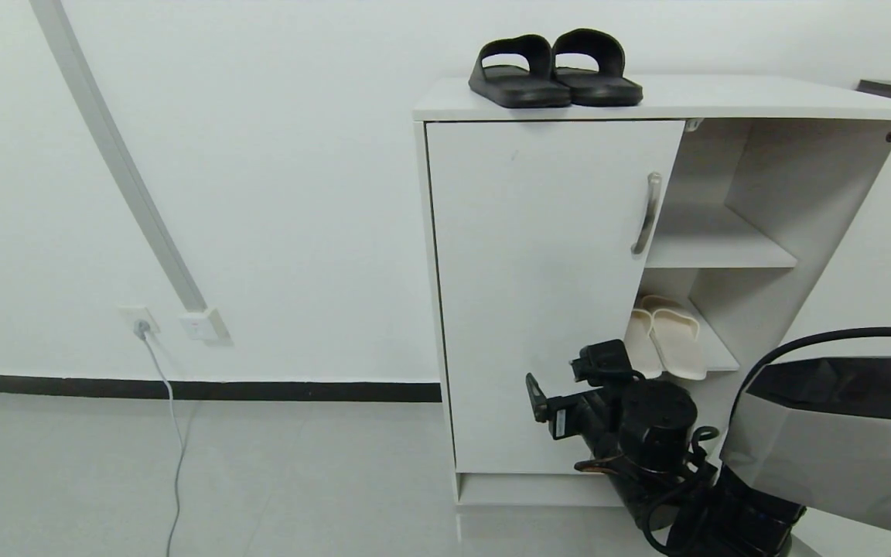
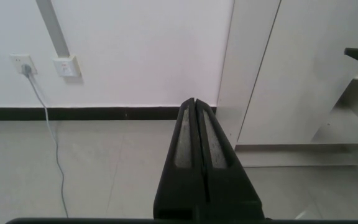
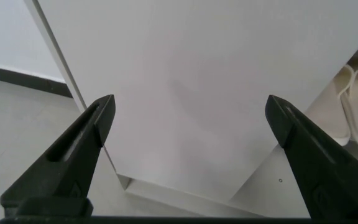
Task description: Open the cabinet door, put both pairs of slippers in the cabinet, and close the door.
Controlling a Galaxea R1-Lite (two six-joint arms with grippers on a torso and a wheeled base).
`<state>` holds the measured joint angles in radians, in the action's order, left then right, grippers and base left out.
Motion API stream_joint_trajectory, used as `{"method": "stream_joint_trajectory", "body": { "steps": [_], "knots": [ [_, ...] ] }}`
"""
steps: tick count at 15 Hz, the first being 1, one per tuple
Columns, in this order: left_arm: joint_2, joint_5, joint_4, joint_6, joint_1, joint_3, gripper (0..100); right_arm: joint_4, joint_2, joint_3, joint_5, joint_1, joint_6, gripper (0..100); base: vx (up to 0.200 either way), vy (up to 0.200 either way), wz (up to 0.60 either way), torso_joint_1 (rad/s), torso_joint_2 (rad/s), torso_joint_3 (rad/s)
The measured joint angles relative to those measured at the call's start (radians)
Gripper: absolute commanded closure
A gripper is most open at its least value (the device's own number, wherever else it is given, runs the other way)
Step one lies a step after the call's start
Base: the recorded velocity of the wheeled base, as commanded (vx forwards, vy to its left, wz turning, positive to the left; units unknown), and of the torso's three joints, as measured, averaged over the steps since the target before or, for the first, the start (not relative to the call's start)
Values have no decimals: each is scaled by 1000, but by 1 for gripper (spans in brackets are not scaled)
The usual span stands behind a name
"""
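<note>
On the wall at the left, a cable duct (image 1: 117, 155) runs down at a slant to a socket (image 1: 136, 319), and a grey cord (image 1: 175, 433) hangs from the socket to the floor. The left gripper (image 2: 194, 109) is low over the floor tiles, pointing at that wall, with the cabinet's (image 1: 724, 97) left corner off to one side. Its fingers (image 2: 182, 146) are pressed flat together and hold nothing.

The white cabinet stands against the wall. A pair of black slippers (image 1: 555, 71) sits side by side on its top, near the left end. Below them the left door (image 1: 546, 294) is shut, and its metal handle (image 1: 647, 213) is on the edge nearest the middle.

The right gripper (image 3: 190, 109) is low down in front of that door, facing its lower part. Its fingers (image 3: 86, 137) are spread wide with only the door panel between them, touching nothing that can be seen.

The right half of the cabinet stands open. A pair of cream slippers (image 1: 666, 336) lies on its lower shelf (image 1: 720, 356), just beyond and beside the right gripper and outside its fingers. The upper shelf (image 1: 716, 244) is above them.
</note>
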<state>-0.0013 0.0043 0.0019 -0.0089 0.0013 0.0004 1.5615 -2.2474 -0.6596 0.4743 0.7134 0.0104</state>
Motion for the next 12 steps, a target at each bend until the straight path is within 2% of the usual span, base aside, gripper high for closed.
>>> {"method": "stream_joint_trajectory", "body": {
  "steps": [6,12],
  "knots": [
    [0,0,-2,0,0,0,100,0,-3,2,1,1,2,0,0,0,0,68,-423,-353],
    [0,0,-2,0,0,0,100,4,-3,6,1,1,14,0,0,0,0,136,-465,-335]
  ]
}}
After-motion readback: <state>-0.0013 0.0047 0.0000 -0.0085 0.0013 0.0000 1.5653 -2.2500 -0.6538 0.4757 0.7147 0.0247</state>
